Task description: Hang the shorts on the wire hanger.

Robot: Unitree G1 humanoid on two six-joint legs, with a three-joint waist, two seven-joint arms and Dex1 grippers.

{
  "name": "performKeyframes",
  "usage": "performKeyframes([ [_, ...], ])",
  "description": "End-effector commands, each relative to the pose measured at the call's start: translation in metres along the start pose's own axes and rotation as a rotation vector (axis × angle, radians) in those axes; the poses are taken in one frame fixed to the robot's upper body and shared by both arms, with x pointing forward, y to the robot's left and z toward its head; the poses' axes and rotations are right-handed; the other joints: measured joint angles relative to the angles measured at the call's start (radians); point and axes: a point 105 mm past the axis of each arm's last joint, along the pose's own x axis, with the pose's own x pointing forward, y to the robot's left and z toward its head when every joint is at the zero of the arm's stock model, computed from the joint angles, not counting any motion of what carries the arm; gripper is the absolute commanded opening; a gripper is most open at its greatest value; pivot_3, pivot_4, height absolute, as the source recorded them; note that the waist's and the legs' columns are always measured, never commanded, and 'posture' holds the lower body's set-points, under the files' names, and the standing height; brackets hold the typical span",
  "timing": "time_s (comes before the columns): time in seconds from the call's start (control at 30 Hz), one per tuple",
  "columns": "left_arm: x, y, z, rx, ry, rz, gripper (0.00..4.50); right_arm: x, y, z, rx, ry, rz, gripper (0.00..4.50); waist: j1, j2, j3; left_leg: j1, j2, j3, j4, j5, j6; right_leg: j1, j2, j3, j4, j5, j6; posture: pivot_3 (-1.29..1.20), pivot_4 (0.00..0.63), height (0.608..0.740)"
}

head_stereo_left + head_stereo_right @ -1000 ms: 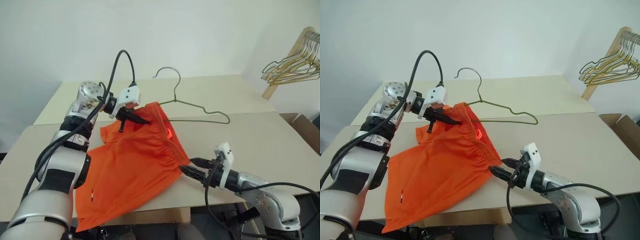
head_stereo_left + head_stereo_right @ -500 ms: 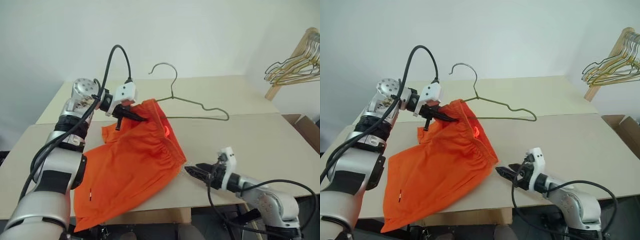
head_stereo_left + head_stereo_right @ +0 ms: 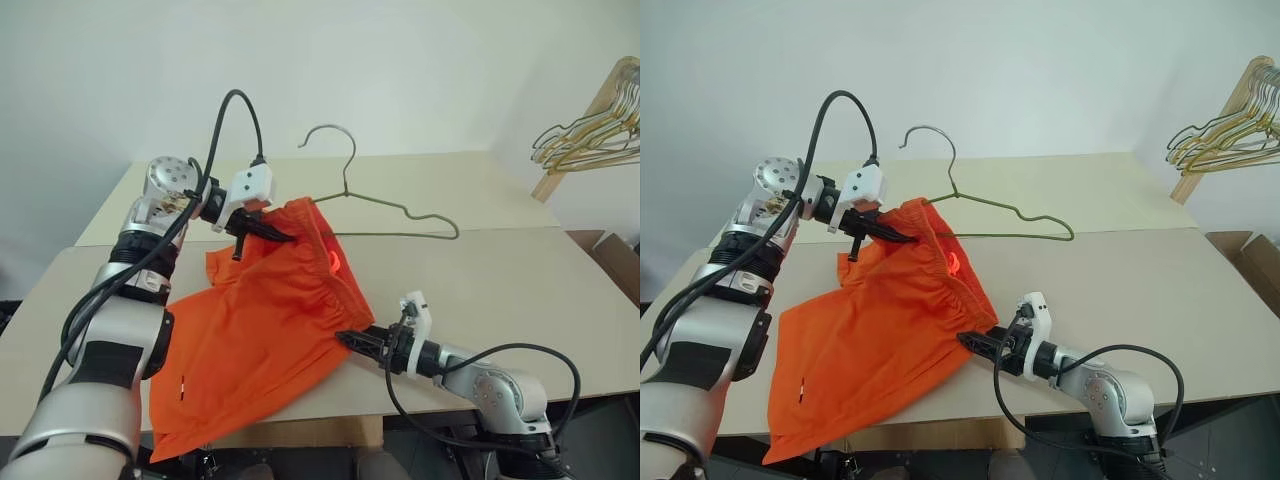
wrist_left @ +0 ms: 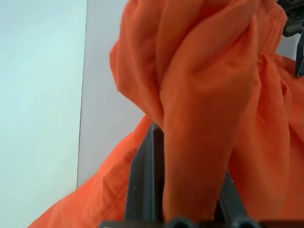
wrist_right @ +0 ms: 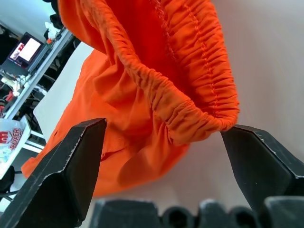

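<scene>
The orange shorts (image 3: 262, 325) lie spread on the table (image 3: 520, 270), with the upper end of their waistband lifted off it. My left gripper (image 3: 272, 236) is shut on that raised waistband corner, and fabric drapes over its fingers (image 4: 145, 180). The wire hanger (image 3: 400, 212) lies behind the shorts, its hook (image 3: 330, 131) standing up, and its near end reaches the raised waistband. My right gripper (image 3: 346, 339) is open and low over the table, its fingers (image 5: 71, 161) spread on either side of the lower end of the gathered waistband (image 5: 199, 118).
A bunch of gold and grey wire hangers (image 3: 590, 135) hangs from a wooden rack at the far right. A cardboard box (image 3: 612, 262) stands beside the table's right edge. The shorts' leg hangs over the table's front edge (image 3: 330, 420).
My right gripper has moved left along the table to the lower end of the waistband, which now sits between its fingers. The left gripper has kept its hold.
</scene>
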Motion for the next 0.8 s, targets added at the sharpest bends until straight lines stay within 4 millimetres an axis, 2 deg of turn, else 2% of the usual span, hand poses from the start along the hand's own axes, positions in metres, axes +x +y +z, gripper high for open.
performKeyframes([
  [0.03, -0.008, 0.006, 0.013, 0.051, -0.018, 0.035, 0.00, 0.008, 0.009, 0.015, -0.012, -0.055, 0.048, 3.52, 0.000, 0.000, 0.000, 0.000, 0.000, 0.000, 0.000, 0.000, 0.000, 0.000, 0.000, 0.000, 0.000, 0.000, 0.000, -0.10, 0.000, 0.740],
  [0.33, -0.012, 0.010, 0.012, 0.056, -0.006, 0.051, 0.00, -0.003, 0.005, 0.026, 0.010, -0.105, 0.040, 0.41, -0.001, 0.000, 0.000, 0.000, 0.000, 0.000, 0.000, 0.000, 0.000, 0.000, 0.000, 0.000, 0.001, 0.000, 0.000, -0.11, 0.000, 0.740],
  [0.4, -0.012, 0.011, 0.013, 0.064, -0.005, 0.055, 0.00, -0.007, 0.004, 0.030, 0.009, -0.122, 0.030, 0.03, -0.001, 0.000, 0.000, 0.000, 0.000, 0.000, 0.000, 0.000, 0.000, 0.000, 0.000, 0.000, 0.001, 0.000, 0.000, -0.11, 0.000, 0.740],
  [0.53, -0.015, 0.012, 0.014, 0.070, -0.006, 0.063, 0.00, -0.020, 0.000, 0.040, -0.004, -0.153, 0.009, 0.03, -0.001, 0.000, 0.000, 0.000, 0.000, 0.000, 0.000, 0.000, 0.000, 0.000, 0.000, 0.000, 0.001, 0.000, 0.000, -0.11, 0.000, 0.740],
  [0.8, -0.028, -0.005, 0.003, 0.095, -0.005, -0.012, 0.00, -0.069, -0.019, 0.066, -0.077, -0.068, -0.072, 0.03, -0.002, 0.000, 0.000, 0.000, 0.000, 0.000, 0.000, 0.000, 0.000, 0.000, 0.000, 0.000, 0.000, 0.000, 0.000, -0.13, 0.000, 0.740],
])
